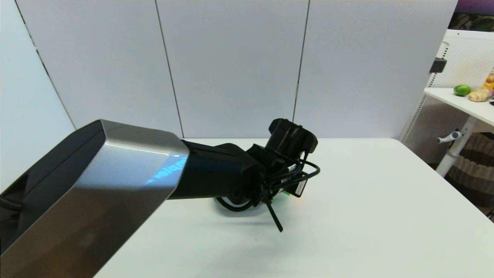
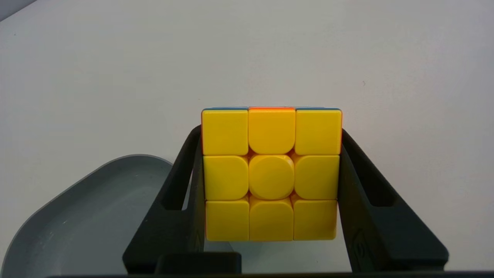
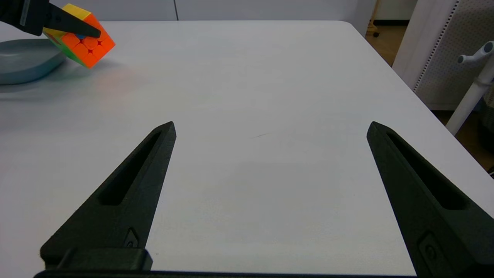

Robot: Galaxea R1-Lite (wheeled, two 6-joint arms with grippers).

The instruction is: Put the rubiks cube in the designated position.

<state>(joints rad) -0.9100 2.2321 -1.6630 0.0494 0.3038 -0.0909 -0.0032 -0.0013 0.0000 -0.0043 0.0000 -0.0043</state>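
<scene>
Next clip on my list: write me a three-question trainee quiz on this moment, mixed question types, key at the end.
1. True or false: the left gripper is shut on the rubiks cube.
2. Multiple choice: in the left wrist view, the cube face toward the camera is A) all yellow, B) all green, C) mixed red and blue.
3. Short answer: going by the right wrist view, where is the cube in relation to the grey dish and the white table?

Key
1. True: a black finger presses each side of the cube.
2. A.
3. It is held tilted, just beside the dish rim and not inside it; it seems slightly clear of the table. The right gripper is open, far from it.
</scene>
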